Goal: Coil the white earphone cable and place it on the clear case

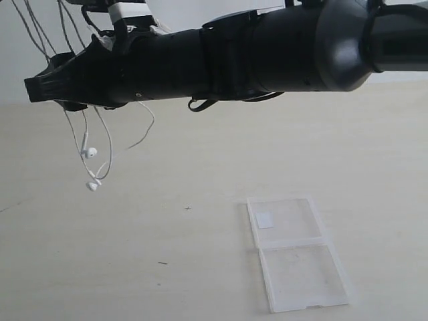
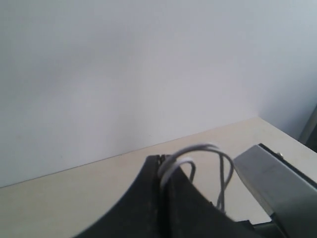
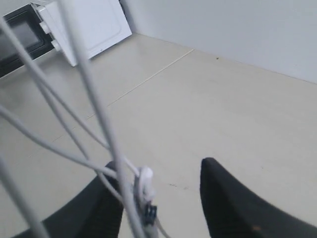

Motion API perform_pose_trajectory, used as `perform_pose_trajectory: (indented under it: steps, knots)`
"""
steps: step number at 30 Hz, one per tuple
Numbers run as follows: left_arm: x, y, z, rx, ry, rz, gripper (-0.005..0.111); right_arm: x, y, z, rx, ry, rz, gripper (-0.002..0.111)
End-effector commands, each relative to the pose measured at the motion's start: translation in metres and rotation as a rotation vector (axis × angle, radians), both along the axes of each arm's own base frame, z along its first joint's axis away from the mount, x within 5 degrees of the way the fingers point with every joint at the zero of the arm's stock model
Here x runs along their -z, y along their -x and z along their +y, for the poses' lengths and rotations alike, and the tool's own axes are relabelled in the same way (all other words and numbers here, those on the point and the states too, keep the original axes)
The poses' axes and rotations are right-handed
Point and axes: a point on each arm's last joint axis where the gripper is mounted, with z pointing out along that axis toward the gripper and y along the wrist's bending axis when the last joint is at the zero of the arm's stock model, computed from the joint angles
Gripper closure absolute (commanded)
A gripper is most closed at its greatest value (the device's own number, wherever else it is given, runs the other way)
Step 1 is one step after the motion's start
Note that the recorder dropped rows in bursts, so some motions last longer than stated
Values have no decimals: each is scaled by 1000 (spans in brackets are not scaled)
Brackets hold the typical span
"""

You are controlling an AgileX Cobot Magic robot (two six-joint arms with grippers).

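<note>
The white earphone cable [image 1: 107,144] hangs in loops high over the table's left side, with two earbuds [image 1: 89,152] dangling at its lowest point. My left gripper [image 2: 161,161] is shut on looped strands of the cable [image 2: 190,153]. A black arm crosses the top of the exterior view, and its tip [image 1: 43,87] is just above the hanging cable. My right gripper [image 3: 159,166] is open; cable strands [image 3: 101,114] cross in front of it and both earbuds dangle below it. The clear case [image 1: 297,254] lies open and flat on the table at the lower right, with a white sticker [image 1: 265,219] in its far half.
The beige table [image 1: 167,267] runs back to a pale wall. In the right wrist view a white box [image 3: 94,25] and a dark appliance [image 3: 20,29] stand at the far side. A grey metal part [image 2: 277,191] sits beside the left gripper.
</note>
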Motion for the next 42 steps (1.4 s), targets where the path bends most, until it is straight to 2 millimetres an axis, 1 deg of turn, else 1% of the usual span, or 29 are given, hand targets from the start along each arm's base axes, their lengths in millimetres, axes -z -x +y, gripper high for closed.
perform_pose_trajectory:
  steps: [1,5,7,17,22,24,28,30,34,37,39,42]
  knots:
    - [-2,1,4,-42,23,-4,107,-4,0,1,22,-9,0,71]
    - [-2,0,6,-67,30,-6,107,-4,-1,1,23,-7,-2,88]
    - [-2,0,8,-88,39,-4,107,-4,-1,1,23,-7,-2,92]
    - [14,-2,17,-193,21,25,107,-4,-1,1,22,-6,-5,92]
    - [14,-2,17,-200,20,24,107,-5,1,1,8,-12,-3,92]
    - [14,-2,18,-208,20,22,107,-6,3,3,-21,-22,-1,90]
    - [14,-2,18,-208,20,22,107,-6,5,4,-49,-33,2,82]
    - [14,-2,18,-208,20,22,107,-6,5,4,-49,-33,2,80]
    - [14,-2,17,-191,21,26,107,-6,5,4,-47,-32,2,88]
    - [14,-2,18,-206,20,22,107,-7,8,5,-78,-45,7,89]
    - [14,-3,18,-211,20,21,107,-9,12,6,-125,-64,14,84]
    - [14,-3,19,-215,17,20,107,-5,15,6,-177,-12,-28,70]
